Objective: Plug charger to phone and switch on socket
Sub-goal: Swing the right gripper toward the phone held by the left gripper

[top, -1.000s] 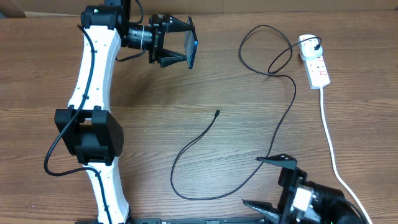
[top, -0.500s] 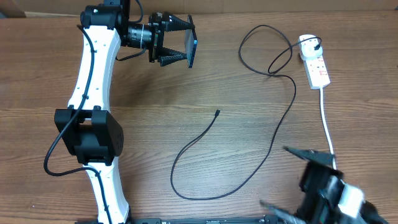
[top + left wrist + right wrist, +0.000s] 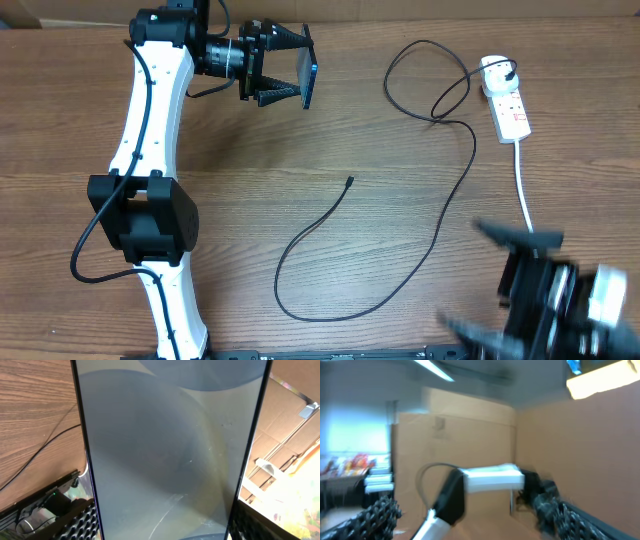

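Left gripper [image 3: 300,68]: clamped on the phone [image 3: 311,80], held off the table, well to the left of the socket [image 3: 506,98] and at about the same depth as it. From overhead the phone shows only as a thin dark edge between the two fingers. In the left wrist view the phone [image 3: 170,450] fills most of the frame, its pale screen facing the camera, with ribbed black pads [image 3: 75,522] at its lower edges on both sides. No text is legible on the screen.

Right gripper [image 3: 458,272]: jaws spread wide, nothing between them, at the near table edge, nearer than the socket. It is heavily blurred in both views. The right wrist view gives, among other things, smeared cardboard walls and the two ribbed fingers [image 3: 370,517] in the lower corners.

Socket: lies flat near the far right of the table [image 3: 400,150], with its white cord [image 3: 525,190] running toward the near edge.

Charger [image 3: 473,155]: its black plug [image 3: 510,70] sits in the far end of the socket. The cable loops left of the socket, then sweeps down and round in a wide curve. Its connector tip [image 3: 350,180] lies free on the table, left of and nearer than the socket, apart from the phone and from both grippers.

Switch position: cannot tell.
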Motion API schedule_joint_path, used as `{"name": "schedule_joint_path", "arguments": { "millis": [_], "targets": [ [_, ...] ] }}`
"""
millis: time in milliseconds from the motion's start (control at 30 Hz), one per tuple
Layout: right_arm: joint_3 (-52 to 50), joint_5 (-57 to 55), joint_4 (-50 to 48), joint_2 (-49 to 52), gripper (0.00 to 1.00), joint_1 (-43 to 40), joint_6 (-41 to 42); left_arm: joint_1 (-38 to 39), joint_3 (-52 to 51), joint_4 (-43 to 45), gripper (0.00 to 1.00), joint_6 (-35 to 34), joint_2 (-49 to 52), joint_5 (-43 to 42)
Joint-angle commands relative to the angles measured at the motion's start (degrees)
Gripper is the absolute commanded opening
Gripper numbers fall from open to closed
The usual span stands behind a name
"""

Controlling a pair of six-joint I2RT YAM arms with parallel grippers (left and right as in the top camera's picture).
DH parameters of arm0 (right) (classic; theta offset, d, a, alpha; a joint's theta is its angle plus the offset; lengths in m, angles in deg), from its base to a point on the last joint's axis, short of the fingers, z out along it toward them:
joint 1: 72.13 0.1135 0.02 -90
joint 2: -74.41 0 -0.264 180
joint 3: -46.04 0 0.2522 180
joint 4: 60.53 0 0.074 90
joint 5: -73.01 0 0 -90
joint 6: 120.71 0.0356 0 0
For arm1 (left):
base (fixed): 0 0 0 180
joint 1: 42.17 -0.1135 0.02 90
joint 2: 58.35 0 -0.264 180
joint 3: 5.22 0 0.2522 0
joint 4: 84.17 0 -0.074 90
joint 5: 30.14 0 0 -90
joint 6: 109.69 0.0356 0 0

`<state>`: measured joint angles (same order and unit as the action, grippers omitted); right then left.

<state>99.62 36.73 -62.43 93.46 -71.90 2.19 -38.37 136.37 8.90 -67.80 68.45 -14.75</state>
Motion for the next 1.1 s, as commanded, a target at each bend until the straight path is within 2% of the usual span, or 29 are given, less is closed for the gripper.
{"name": "schedule_joint_path", "arguments": {
  "millis": [0,167,200,233,400,500,600,833,1067],
  "targets": [
    [9.57,-4.00,12.24,7.80,1.00,-1.38,-4.17,0.74,1.33,0.22,0.73,-0.35,-1.99,-3.17],
    [23.69,-2.56,36.89,20.61,1.00,-1.42,-14.16,0.74,1.33,0.63,0.73,-0.35,-1.99,-2.91],
    [27.50,-2.40,44.65,24.72,1.00,-1.42,-16.85,0.74,1.31,0.63,0.73,-0.37,-1.99,-2.91],
    [28.72,-1.27,47.36,26.43,1.00,-1.42,-17.49,0.74,1.33,0.66,0.73,-0.37,-1.99,-2.80],
    [29.16,17.35,49.68,33.03,1.00,-1.36,-13.00,0.74,1.33,0.66,0.72,-0.37,-1.99,-1.86],
    [29.16,15.41,45.20,36.74,1.00,-0.35,-6.64,0.74,1.33,0.66,0.72,-0.68,-1.99,-1.55],
    [29.16,5.97,46.58,39.43,1.00,1.84,-2.38,0.74,1.33,0.66,0.73,-1.55,-1.99,-1.44],
    [33.24,-29.29,59.63,43.54,0.99,14.43,-2.78,0.85,1.33,0.68,0.72,-3.37,-1.99,-1.40],
    [50.25,-57.72,74.14,56.94,0.98,30.91,-3.28,2.71,1.33,0.66,0.72,-6.58,-1.99,3.41]
  ]
}}
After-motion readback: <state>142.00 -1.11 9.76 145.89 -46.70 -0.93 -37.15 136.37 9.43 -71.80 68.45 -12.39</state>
